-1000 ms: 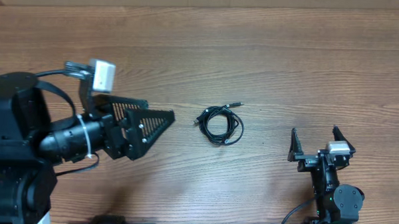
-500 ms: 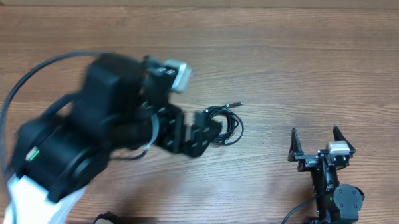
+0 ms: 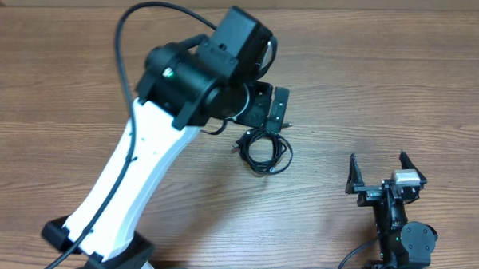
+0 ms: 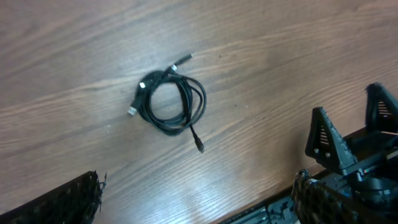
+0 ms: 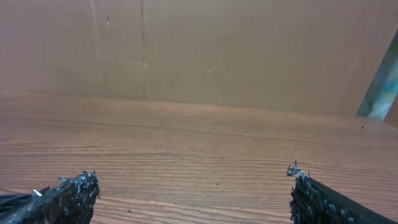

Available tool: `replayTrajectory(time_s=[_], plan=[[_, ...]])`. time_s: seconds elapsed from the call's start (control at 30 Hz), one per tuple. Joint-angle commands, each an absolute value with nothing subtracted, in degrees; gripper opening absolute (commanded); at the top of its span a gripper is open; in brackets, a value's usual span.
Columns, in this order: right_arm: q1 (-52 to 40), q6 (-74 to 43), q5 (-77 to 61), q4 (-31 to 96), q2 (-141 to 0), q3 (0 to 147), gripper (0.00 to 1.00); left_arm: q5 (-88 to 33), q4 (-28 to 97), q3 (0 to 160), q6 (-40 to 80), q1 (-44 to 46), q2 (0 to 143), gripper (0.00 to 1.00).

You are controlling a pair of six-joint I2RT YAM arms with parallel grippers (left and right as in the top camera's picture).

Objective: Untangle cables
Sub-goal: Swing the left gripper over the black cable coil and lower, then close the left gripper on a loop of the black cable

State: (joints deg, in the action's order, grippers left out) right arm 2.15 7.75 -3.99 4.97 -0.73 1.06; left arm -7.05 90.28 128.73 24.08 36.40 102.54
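The left claw (image 3: 271, 108), jaws spread wide and empty, hangs from its white arm (image 3: 134, 171) reaching slantwise across the desk (image 3: 385, 76), just beyond the cables (image 3: 263, 150), a small black coil lying flat mid-desk, while the right claw (image 3: 379, 173), equally wide and empty, sits low near the front edge, well apart.

The cables (image 3: 263, 150) lie in one small coil on the table (image 3: 386, 68), about mid-table. The left gripper (image 3: 271, 107) hangs over the table just behind the coil, its arm stretching up from the near left corner. Well apart to the coil's right, near the front edge, sits the right gripper (image 3: 379, 173).
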Motion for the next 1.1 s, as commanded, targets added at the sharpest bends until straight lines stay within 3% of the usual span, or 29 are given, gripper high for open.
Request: replayTrajectory(time_s=[0.0, 0.43, 0.67, 1.07], plan=[[1.98, 7.99, -3.25, 4.64, -0.16, 0.49, 1.00, -9.56, 90.87, 129.84, 24.91, 36.95, 106.30, 1.00], [1.98, 7.99, -3.25, 4.64, -0.16, 0.49, 1.00, -5.98, 96.82, 129.21, 24.18, 36.77, 121.54, 1.00], [1.98, 7.99, -3.25, 4.64, -0.16, 0.49, 1.00, -11.09, 96.82, 128.92, 16.14, 37.93, 125.16, 1.00], [1.98, 7.99, -3.27, 4.64, -0.16, 0.49, 1.00, -11.53, 94.56, 121.23, 16.91, 39.20, 126.48, 0.89]])
